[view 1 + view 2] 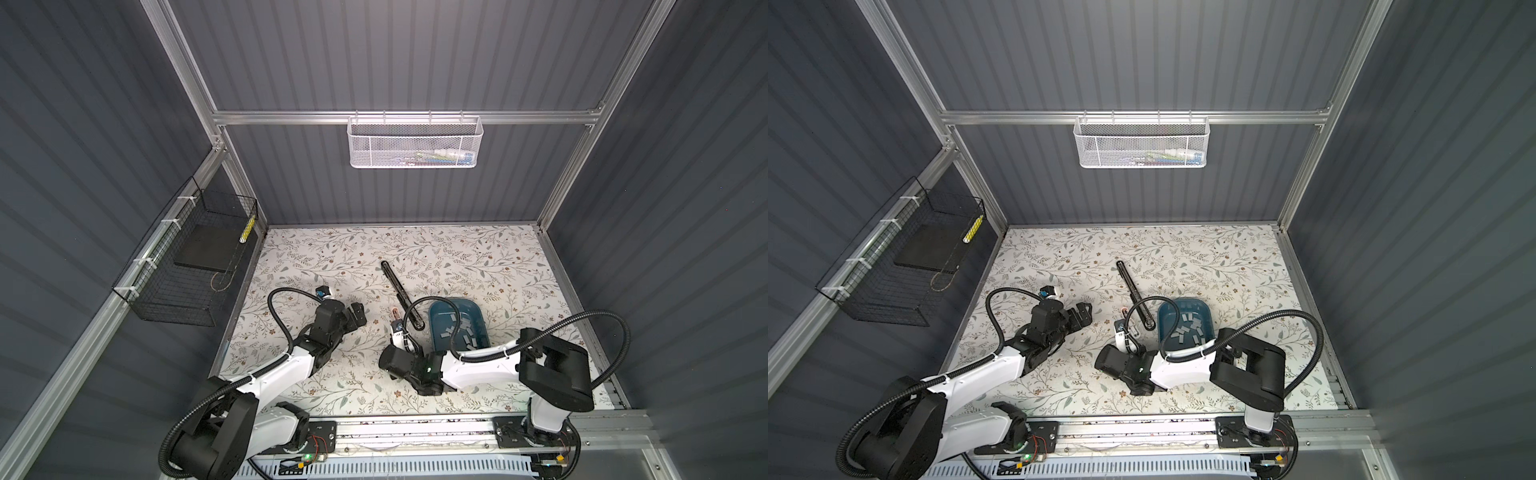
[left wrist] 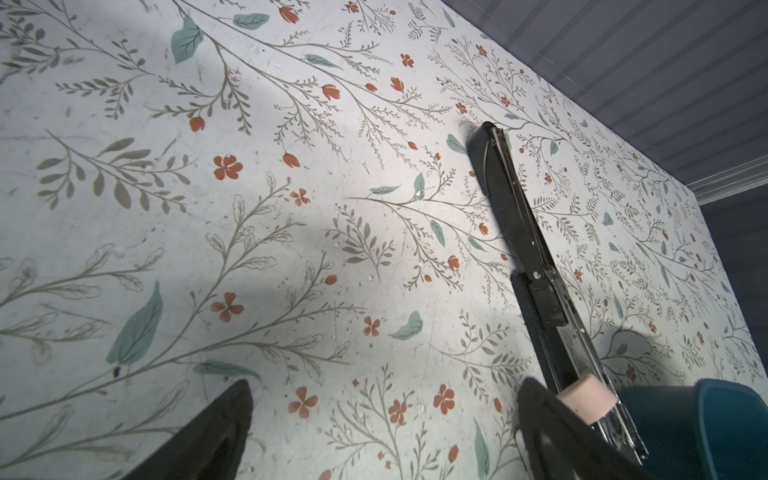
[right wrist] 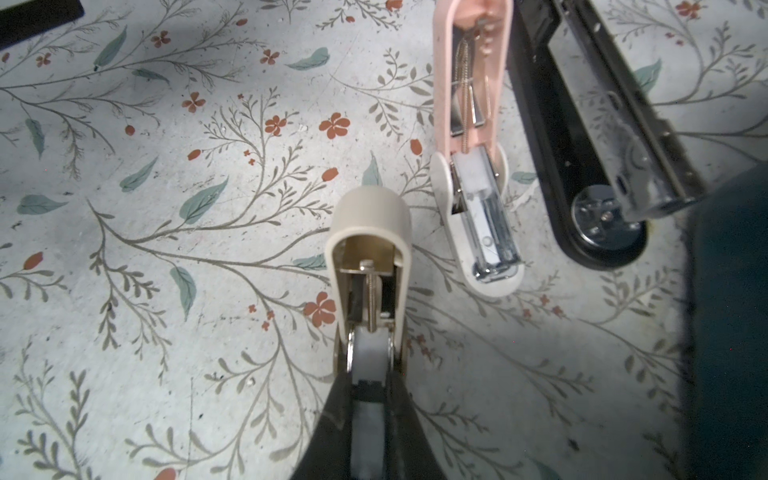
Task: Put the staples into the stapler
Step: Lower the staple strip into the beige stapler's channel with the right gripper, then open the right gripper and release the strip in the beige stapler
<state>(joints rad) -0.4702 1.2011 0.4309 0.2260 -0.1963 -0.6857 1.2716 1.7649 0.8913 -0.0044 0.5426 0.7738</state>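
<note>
Staples [image 1: 460, 332]: there they are, roughly a dozen short silver-grey strips with a dull metal sheen, flat and rectangular. They lie loose and criss-crossed at all angles, and both top views show them [image 1: 1187, 329].
Where they lie: all but one down inside the blue tray [image 1: 441, 309], on the right half of the table towards the front. The right arm's white forearm crosses the tray's near edge.
Black stapler [image 1: 397, 286]: long and folded open flat, its near end just beside the tray's left rim.
Pink-and-white stapler [image 3: 478, 187]: small, pink lid swung back, metal magazine bared, lying just beside the black one.
Cream stapler [image 3: 370, 220]: cover tipped up, spring rod on show. Whether it is lifted or resting, can't tell.
Right gripper [image 3: 370, 372]: jaws just starting to open around a strip of staples at the cream stapler's open magazine, low over the table, left of the tray.
Left gripper [image 1: 358, 313]: jaws wide apart with only floral table [image 1: 457, 257] between them, well apart from the tray.
</note>
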